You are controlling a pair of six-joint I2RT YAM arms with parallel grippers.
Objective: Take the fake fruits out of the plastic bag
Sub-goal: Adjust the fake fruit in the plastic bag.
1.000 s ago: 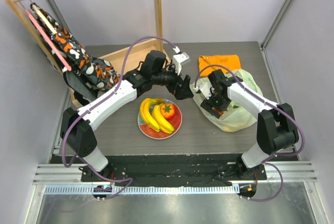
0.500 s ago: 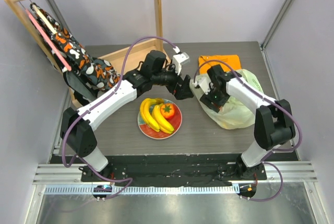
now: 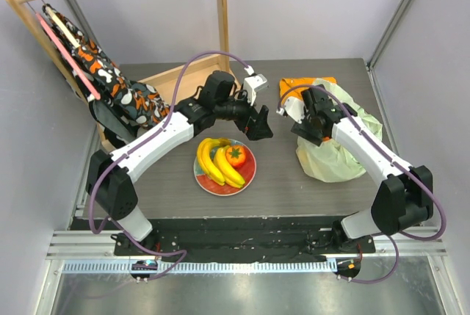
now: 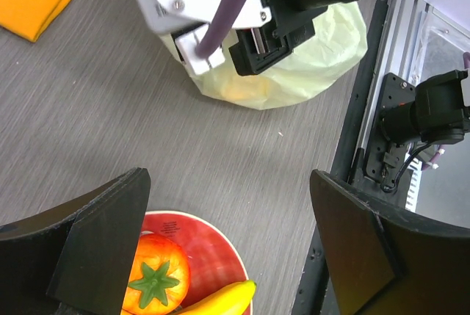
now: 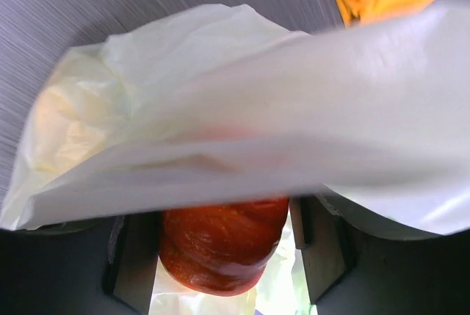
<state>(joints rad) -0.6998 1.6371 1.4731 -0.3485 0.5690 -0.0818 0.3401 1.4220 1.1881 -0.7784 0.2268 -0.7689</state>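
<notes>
Clamped in right end effector: orange-red fruit, plastic bag film draped across both; left end effector apart, over plate on desk.

Top cam gives me bright, even overhead light, soft shadows on table. R wrist cam: plastic bag blurry, washed out up close; fake fruit shaded. L wrist cam sharp.

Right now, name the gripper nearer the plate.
Left. The left gripper hangs open just past the plate, at its far right rim; the right gripper is farther right at the plastic bag, closed on an orange-red fruit.
</notes>
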